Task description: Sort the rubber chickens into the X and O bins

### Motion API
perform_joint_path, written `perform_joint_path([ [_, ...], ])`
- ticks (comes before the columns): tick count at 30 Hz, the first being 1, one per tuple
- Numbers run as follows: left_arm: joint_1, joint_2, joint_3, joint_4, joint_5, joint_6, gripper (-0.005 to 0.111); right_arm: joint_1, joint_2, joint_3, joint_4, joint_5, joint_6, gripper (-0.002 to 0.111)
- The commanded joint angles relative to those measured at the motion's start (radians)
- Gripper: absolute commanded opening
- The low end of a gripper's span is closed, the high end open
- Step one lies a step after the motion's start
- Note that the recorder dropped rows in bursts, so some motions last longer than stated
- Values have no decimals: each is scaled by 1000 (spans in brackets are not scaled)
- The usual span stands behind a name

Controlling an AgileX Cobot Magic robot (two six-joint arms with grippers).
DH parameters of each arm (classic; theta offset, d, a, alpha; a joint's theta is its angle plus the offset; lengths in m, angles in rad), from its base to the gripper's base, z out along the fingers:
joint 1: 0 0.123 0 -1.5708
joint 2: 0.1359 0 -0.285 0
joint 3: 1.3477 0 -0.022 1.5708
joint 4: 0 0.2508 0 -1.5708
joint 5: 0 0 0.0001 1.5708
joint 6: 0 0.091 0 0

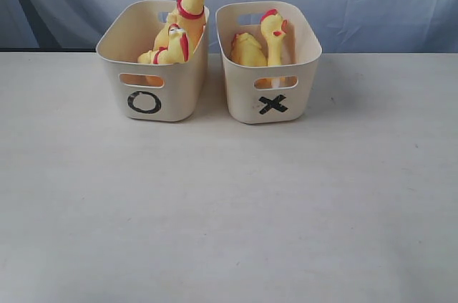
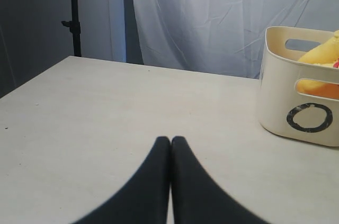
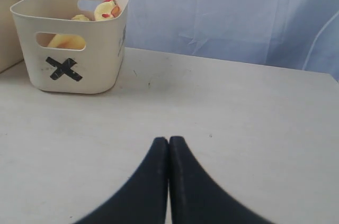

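left gripper (image 2: 170, 142) and right gripper (image 3: 168, 142) both closed empty, chickens (image 1: 187, 25) sit in the O bin (image 1: 180, 82) and X bin (image 1: 240, 92) upper centre; tallest one sticks far above the O rim, could tip out if bumped

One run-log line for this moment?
left gripper: shut, empty | right gripper: shut, empty | rubber chickens: inside O bin and X bin

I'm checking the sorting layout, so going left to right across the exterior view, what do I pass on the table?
O bin with the O-bin chickens inside → X bin with the X-bin chickens inside. Within each bin the chickens overlap, so their own order is left out.
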Motion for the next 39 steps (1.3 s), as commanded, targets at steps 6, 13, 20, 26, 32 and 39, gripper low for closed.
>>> perform_joint_path([
  [6,2,-5,4,-256,8,0,0,-5,-5,4,91,-13,-6,0],
  [13,2,-5,4,-299,2,0,0,-5,-5,4,108,-13,-6,0],
  [20,2,-5,4,-304,2,0,0,-5,-5,4,108,-13,-6,0],
  [26,2,-5,4,-298,2,0,0,-5,-5,4,108,-13,-6,0],
  [32,2,-5,4,-299,-12,13,0,-5,-5,4,108,-13,-6,0],
  [39,2,-5,4,-299,-12,299,0,-5,-5,4,108,-18,-6,0],
])
